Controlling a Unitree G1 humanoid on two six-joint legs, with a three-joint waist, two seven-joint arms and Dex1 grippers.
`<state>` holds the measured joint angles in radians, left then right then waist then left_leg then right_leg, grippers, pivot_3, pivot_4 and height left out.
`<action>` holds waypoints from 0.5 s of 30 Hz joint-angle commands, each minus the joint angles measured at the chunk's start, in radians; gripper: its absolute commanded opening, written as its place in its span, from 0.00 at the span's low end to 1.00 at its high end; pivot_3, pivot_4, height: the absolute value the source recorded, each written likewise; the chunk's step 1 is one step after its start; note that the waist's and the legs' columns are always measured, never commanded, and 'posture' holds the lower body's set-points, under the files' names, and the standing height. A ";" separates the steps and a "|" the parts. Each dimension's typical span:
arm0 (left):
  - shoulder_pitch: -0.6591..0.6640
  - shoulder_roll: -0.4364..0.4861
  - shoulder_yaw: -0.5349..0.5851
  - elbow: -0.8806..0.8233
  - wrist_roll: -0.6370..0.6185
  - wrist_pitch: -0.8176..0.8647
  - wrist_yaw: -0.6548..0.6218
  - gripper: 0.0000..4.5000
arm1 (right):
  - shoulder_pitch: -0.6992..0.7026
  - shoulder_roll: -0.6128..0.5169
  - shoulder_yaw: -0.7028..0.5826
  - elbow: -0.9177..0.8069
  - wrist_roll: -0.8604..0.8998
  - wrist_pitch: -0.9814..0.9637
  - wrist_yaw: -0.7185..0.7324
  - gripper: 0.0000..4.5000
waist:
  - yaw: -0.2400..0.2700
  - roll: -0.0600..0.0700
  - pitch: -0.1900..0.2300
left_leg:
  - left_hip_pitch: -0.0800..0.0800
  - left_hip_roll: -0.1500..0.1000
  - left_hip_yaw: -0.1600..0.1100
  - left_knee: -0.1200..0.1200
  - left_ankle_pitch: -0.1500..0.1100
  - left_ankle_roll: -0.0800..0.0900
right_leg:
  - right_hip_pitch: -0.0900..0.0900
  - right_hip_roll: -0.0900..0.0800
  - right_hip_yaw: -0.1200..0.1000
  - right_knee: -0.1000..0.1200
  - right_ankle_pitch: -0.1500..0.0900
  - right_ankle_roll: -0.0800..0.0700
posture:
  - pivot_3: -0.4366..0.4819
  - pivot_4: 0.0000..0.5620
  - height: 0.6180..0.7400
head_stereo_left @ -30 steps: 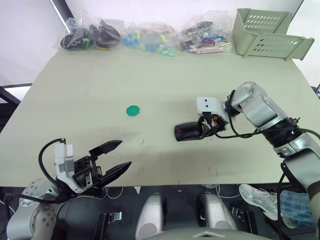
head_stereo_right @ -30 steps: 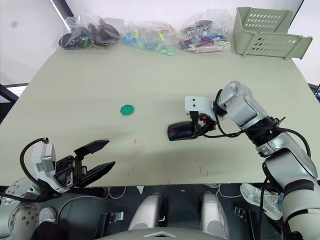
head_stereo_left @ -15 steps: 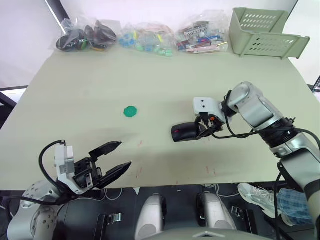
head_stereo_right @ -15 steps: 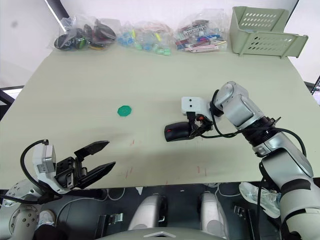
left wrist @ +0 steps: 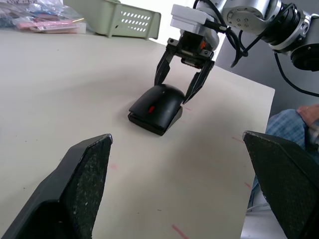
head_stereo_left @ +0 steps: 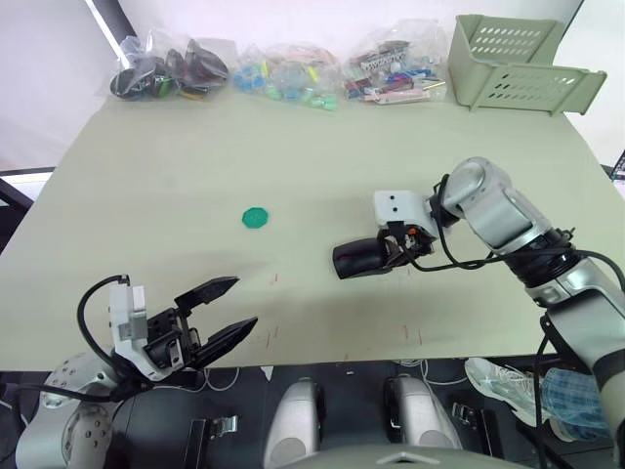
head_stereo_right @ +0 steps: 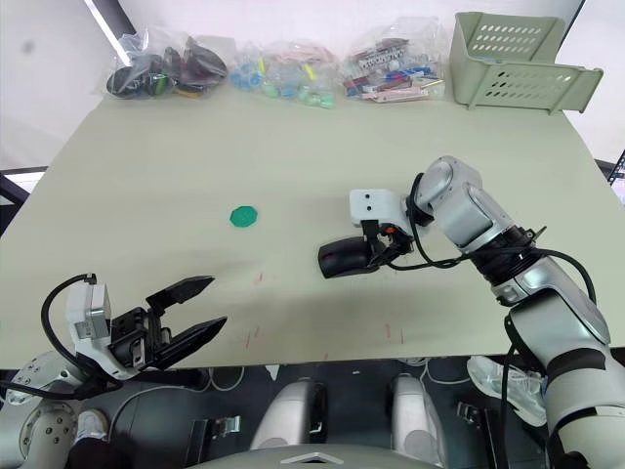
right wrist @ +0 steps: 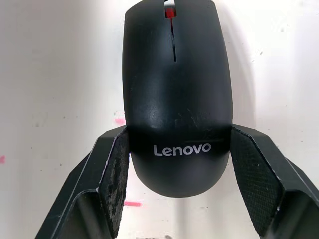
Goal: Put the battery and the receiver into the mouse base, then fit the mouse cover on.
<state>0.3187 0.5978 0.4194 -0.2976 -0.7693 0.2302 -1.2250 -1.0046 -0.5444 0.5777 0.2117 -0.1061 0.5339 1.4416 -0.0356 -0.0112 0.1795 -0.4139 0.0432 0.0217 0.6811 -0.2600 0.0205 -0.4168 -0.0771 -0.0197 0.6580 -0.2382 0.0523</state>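
On table, mouse (right wrist: 175, 94): cover fitted, lay flat.
Right gripper (right wrist: 177, 174): fingers touched its rear sides; should release straight back.
Left gripper (head_stereo_left: 221, 311): spread, idle.

Pale table (head_stereo_left: 322, 147) before white wall (head_stereo_left: 322, 20)

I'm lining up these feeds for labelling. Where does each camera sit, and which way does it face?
Head eye views: on the head, looking down over the table; both arms show.
Left wrist view: between the open left gripper, facing the mouse and the right gripper.
Right wrist view: along the right gripper, its fingers against the mouse cover.
All views share the mouse.
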 commanded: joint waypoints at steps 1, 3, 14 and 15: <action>0.005 -0.002 0.001 -0.022 -0.007 -0.020 -0.007 1.00 | -0.023 0.001 -0.014 -0.036 0.003 -0.005 0.007 0.63 | 0.000 0.000 0.000 | 0.000 0.000 0.000 0.000 0.000 0.000 | 0.000 0.000 0.000 0.000 0.000 0.000 | 0.48 0.27 1.00; 0.006 -0.002 0.001 -0.022 -0.007 -0.020 -0.008 1.00 | -0.024 0.004 -0.020 -0.040 0.015 0.021 0.011 0.63 | 0.000 0.000 0.000 | 0.000 0.000 0.000 0.000 0.000 0.000 | 0.000 0.000 0.000 0.000 0.000 0.000 | 0.48 0.27 1.00; 0.001 0.001 -0.003 -0.018 -0.004 -0.019 -0.012 1.00 | -0.021 -0.002 -0.013 -0.035 0.013 0.063 0.011 0.63 | 0.000 0.000 0.000 | 0.000 0.000 0.000 0.000 0.000 0.000 | 0.000 0.000 0.000 0.000 0.000 0.000 | 0.48 0.27 1.00; 0.001 0.002 -0.003 -0.017 -0.004 -0.018 -0.012 1.00 | -0.021 -0.002 -0.012 -0.034 0.011 0.060 0.009 0.63 | 0.000 0.000 0.000 | 0.000 0.000 0.000 0.000 0.000 0.000 | 0.000 0.000 0.000 0.000 0.000 0.000 | 0.48 0.27 1.00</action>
<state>0.3173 0.5979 0.4192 -0.2976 -0.7680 0.2300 -1.2263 -1.0056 -0.5386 0.5776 0.1988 -0.0941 0.5916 1.4522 -0.0352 -0.0112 0.1795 -0.4141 0.0431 0.0218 0.6811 -0.2600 0.0204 -0.4169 -0.0773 -0.0197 0.6578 -0.2382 0.0522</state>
